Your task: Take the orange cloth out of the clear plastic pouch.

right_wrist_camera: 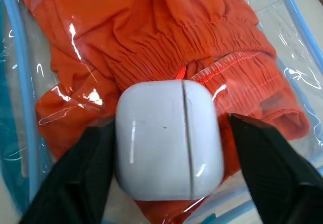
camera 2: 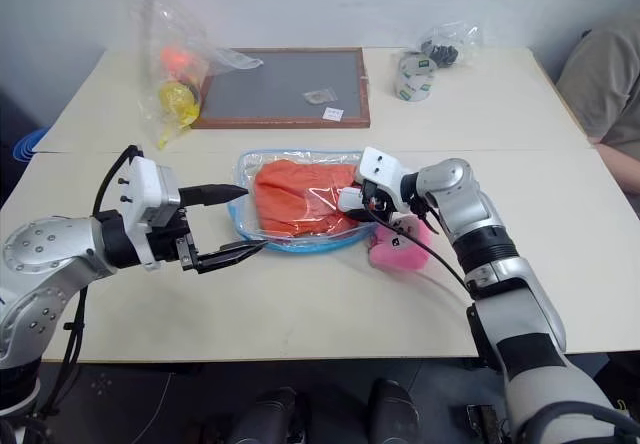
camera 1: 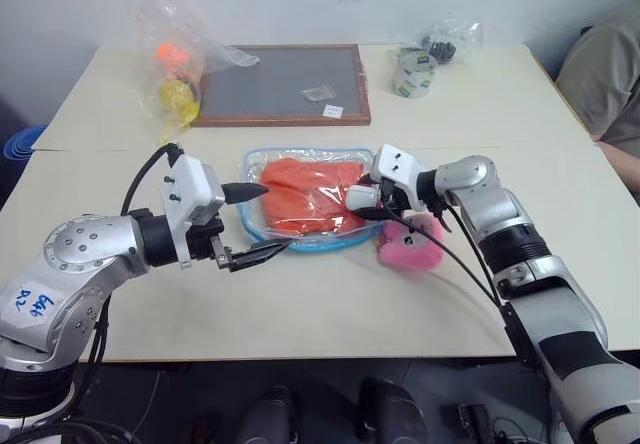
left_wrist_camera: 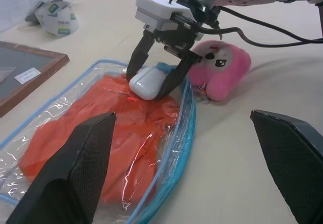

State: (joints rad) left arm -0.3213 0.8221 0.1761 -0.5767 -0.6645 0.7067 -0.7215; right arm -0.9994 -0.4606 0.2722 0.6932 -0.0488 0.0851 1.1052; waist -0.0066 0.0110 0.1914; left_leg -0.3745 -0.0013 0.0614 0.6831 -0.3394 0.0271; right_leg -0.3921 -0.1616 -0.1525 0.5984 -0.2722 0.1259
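The clear plastic pouch point(camera 1: 300, 242), flat with blue trim, lies mid-table with the orange cloth point(camera 1: 305, 192) folded inside it. A small white rounded case point(right_wrist_camera: 169, 138) rests on top of the pouch at its right end. My right gripper point(camera 1: 365, 202) reaches in from the right, and its two black fingers are closing on the case's two sides. My left gripper point(camera 1: 275, 219) hovers open at the pouch's left near corner, pointing toward it, with nothing between its fingers point(left_wrist_camera: 70, 178).
A pink plush toy point(camera 1: 412, 247) sits against the pouch's right near side, under my right wrist. Behind the pouch lie a wood-framed grey board point(camera 1: 280, 84), a thin bag with orange and yellow items point(camera 1: 175, 74) and a tape roll point(camera 1: 413, 72). A person point(camera 1: 605, 74) sits at far right.
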